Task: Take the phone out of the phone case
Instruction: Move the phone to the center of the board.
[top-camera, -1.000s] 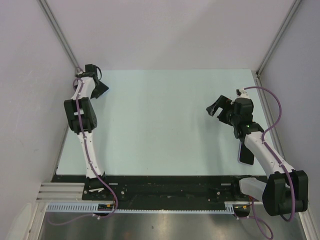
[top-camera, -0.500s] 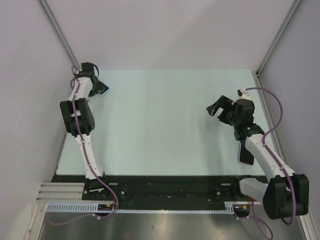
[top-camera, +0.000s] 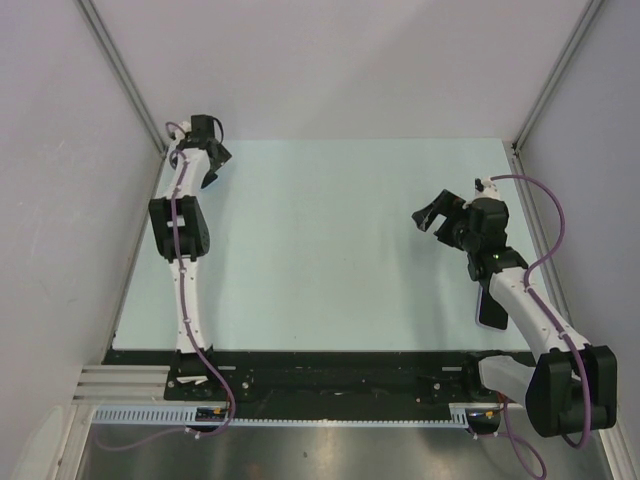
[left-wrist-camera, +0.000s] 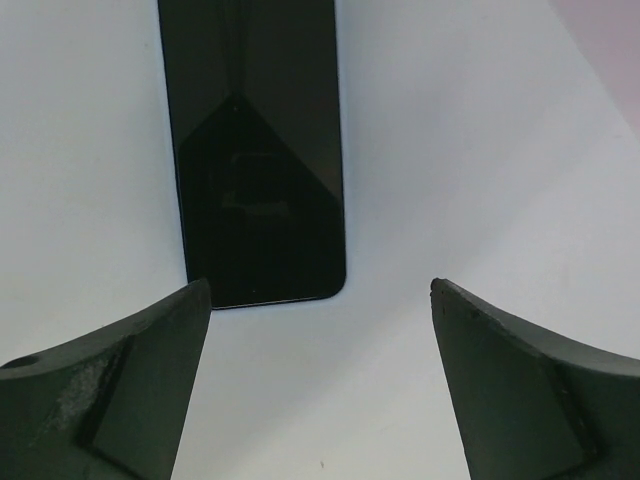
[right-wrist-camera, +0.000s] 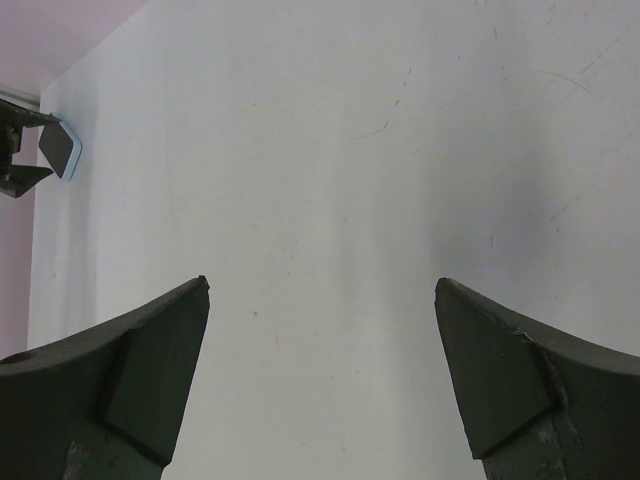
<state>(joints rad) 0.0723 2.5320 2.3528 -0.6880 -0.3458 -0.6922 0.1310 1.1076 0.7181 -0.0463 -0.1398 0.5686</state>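
Note:
A glossy black phone (left-wrist-camera: 255, 150) lies flat on the pale table in the left wrist view, just ahead of my left gripper (left-wrist-camera: 320, 285). That gripper is open, with only bare table between its fingers and nothing touching the phone. From above, the left gripper (top-camera: 212, 165) is at the far left corner. The phone (right-wrist-camera: 60, 148) also shows small at the far left of the right wrist view. My right gripper (right-wrist-camera: 322, 282) hangs open and empty over bare table at mid right (top-camera: 432, 215). A dark flat slab (top-camera: 490, 305) lies partly under the right forearm; I cannot tell if it is the phone case.
Grey walls and metal corner posts (top-camera: 120, 70) close in the table on the left, back and right. The table's far left edge (top-camera: 160, 160) runs right beside the left gripper. The black base rail (top-camera: 330, 375) lies along the near edge.
The left arm has swung its elbow rightward, and its gripper has shifted slightly right and toward the back while opening a little wider. The right arm has stayed still.

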